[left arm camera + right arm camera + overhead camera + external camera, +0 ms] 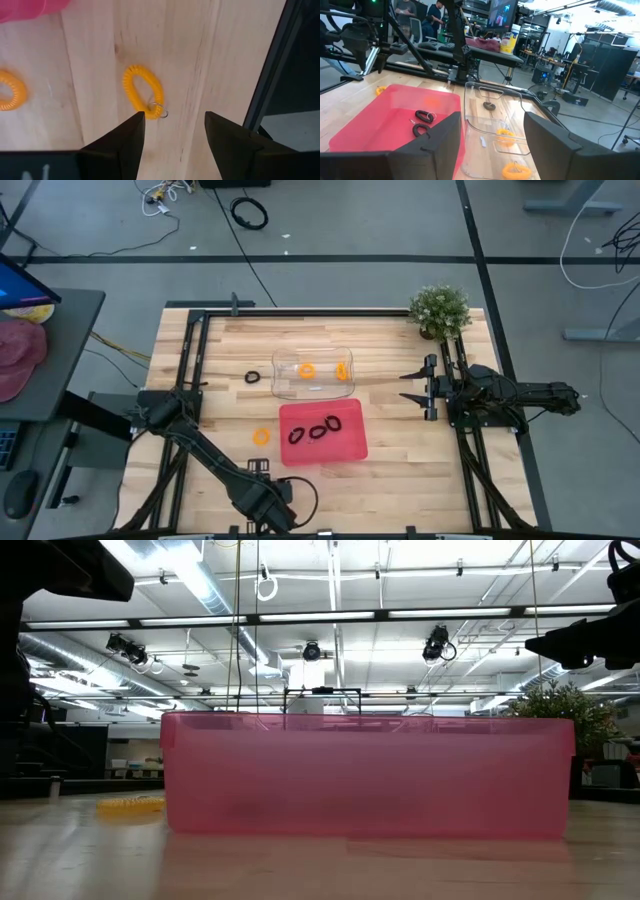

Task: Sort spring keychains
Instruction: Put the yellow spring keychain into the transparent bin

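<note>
A pink tray point(345, 445) holds three black spring keychains point(318, 430). A clear tray point(285, 385) behind it holds two orange ones point(307, 370). One black keychain point(252, 377) lies on the table left of the clear tray, and an orange one point(261, 436) lies left of the pink tray. My left gripper point(175, 117) is open above the table near its near edge. An orange keychain point(144, 91) with a metal ring lies flat just ahead of its fingers, and another point(11, 90) lies farther off. My right gripper point(412, 385) is open, right of the trays.
A potted plant point(440, 310) stands at the far right corner. Black frame rails point(195, 360) run along the table's left, right and far sides. Bare wood lies between the trays and the right arm. A red cap and a monitor sit on a side desk off the left.
</note>
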Controlling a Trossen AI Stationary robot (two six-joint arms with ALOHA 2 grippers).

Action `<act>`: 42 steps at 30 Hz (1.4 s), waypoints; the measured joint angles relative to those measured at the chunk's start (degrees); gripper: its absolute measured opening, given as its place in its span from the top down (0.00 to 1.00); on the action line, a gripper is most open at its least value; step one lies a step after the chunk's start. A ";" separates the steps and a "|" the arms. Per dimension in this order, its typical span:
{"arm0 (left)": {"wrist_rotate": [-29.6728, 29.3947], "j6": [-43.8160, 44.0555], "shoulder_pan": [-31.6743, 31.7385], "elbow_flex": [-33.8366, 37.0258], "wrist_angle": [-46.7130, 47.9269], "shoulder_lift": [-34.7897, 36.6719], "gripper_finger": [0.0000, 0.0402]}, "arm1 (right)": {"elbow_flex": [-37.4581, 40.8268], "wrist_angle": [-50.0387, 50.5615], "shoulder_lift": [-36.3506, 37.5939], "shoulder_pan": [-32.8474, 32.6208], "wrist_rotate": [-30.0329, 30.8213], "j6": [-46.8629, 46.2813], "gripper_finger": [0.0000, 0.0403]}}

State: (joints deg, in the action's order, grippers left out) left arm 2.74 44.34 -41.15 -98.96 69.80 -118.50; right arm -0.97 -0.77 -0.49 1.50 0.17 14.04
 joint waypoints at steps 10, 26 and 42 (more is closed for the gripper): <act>-0.62 -0.05 0.02 0.00 -0.20 0.00 0.48 | 0.00 0.00 0.00 0.00 0.02 0.00 0.45; -1.30 -1.39 0.09 0.00 0.26 -1.53 0.48 | -0.01 0.02 -0.02 0.00 0.01 0.00 0.45; -3.11 -1.86 0.79 0.00 0.08 -2.15 0.48 | -0.01 0.00 -0.02 0.01 0.02 0.00 0.45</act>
State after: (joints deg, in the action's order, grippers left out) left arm -0.37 42.47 -40.36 -98.96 69.88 -120.65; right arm -0.98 -0.78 -0.51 1.51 0.18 14.04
